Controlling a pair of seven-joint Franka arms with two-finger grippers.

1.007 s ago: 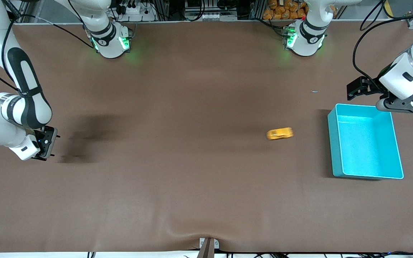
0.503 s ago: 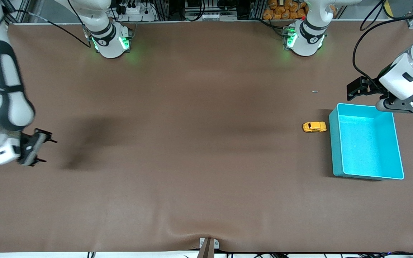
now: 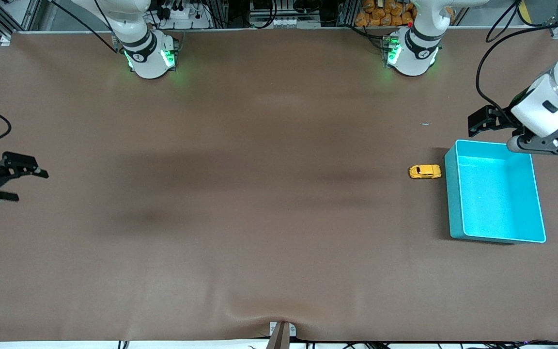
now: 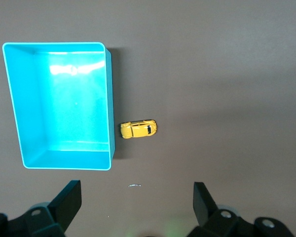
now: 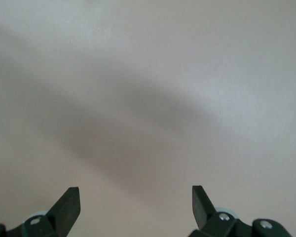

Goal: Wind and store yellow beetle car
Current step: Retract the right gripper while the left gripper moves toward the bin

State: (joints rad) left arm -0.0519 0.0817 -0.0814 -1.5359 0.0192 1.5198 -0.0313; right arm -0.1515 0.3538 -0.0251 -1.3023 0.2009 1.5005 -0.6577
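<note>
The yellow beetle car [image 3: 425, 171] sits on the brown desk [image 3: 259, 194] in the right part of the front frame, just beside the turquoise bin's [image 3: 495, 238] wall that faces the right arm's end of the desk — whether they touch I cannot tell. In the left wrist frame the car [image 4: 138, 129] lies near the middle, next to the bin [image 4: 28, 118]. The left end effector [image 4: 137, 203] hangs up over the desk by the bin's upper edge in the front frame, fingers spread wide, holding nothing. The right end effector [image 3: 22, 183] shows at the far left edge of the front frame — jaws apart and empty, over bare desk.
</note>
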